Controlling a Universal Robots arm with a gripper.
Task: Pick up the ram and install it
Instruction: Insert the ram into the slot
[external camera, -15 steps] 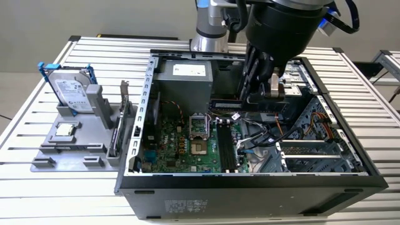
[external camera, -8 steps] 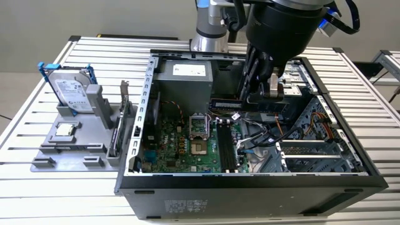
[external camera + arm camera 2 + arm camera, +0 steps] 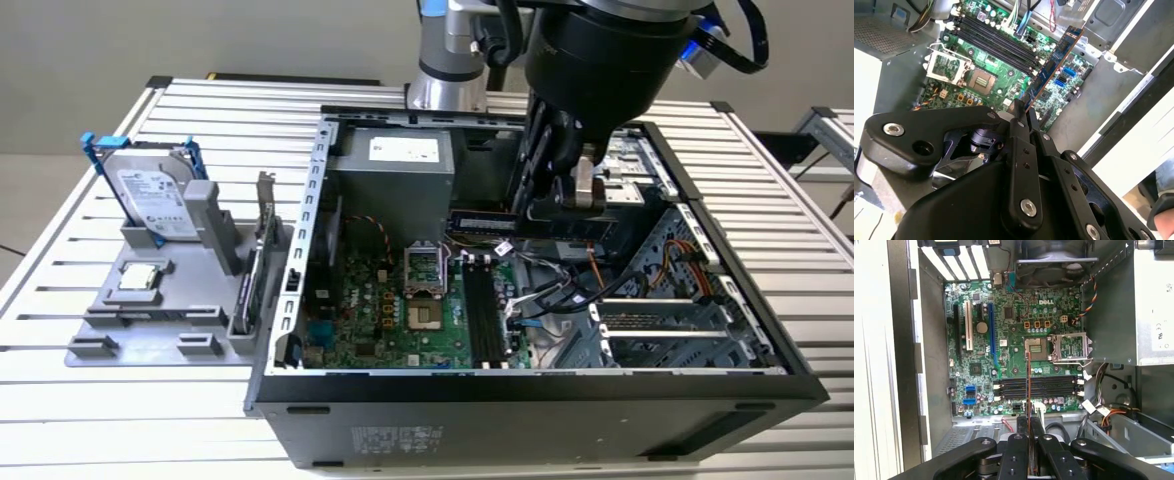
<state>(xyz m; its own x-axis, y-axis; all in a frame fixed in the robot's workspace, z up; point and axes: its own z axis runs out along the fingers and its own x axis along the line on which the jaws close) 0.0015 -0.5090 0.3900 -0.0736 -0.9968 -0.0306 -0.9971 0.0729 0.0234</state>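
Spanning the exterior view, the slatted metal table (image 3: 120, 420) carried the open computer case (image 3: 534, 400), with the arm (image 3: 601, 50) reaching down into it from above. You had the green motherboard (image 3: 387, 310) lying flat on the case floor, seen also in both wrist views (image 3: 1004, 355) (image 3: 999, 75). Towards the exterior view's left, outside the case, a grey holder (image 3: 160, 300) stood on the table with a hard drive (image 3: 150, 195) upright in it.

Your gripper (image 3: 567, 205) (image 3: 1021, 112) (image 3: 1029, 422) had its two fingers closed narrowly on the ram (image 3: 527, 222) (image 3: 1056, 57) (image 3: 1028, 380), pinching the thin board by its faces. The ram was held inside the case, raised clear of the motherboard and seated in nothing. In the first wrist view it appeared edge-on, crossing the black memory slots (image 3: 1036, 386) (image 3: 483, 320) (image 3: 999, 42) rather than lying along them. All of those slots were vacant.
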